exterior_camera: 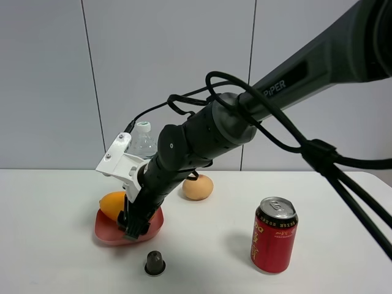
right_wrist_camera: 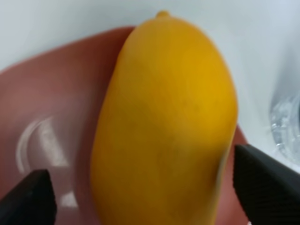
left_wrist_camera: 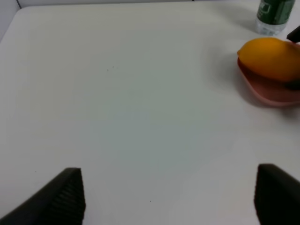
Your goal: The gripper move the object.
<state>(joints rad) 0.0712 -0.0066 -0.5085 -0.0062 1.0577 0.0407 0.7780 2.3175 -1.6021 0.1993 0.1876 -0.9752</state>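
Black right gripper [right_wrist_camera: 147,190] straddles the smooth orange-yellow oval mango [right_wrist_camera: 164,122], jaws released — we judge it slick, bruisable; pinch across its width.

the right arm [exterior_camera: 208,131] slants down leftward, its right gripper [exterior_camera: 136,222] parted wide; the left gripper [left_wrist_camera: 168,197] gapes too.

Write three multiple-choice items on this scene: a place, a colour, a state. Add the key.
1. Where does the mango lie? A. on the red plate B. in a box C. on a shelf
2. What colour is the can? A. blue B. red C. green
3. How does the right gripper stand? A. shut on the can B. shut, empty C. open, astride the mango
Key: 1 A, the plate shows under it; 2 B, its wall is red; 3 C, a finger shows each side of the mango.
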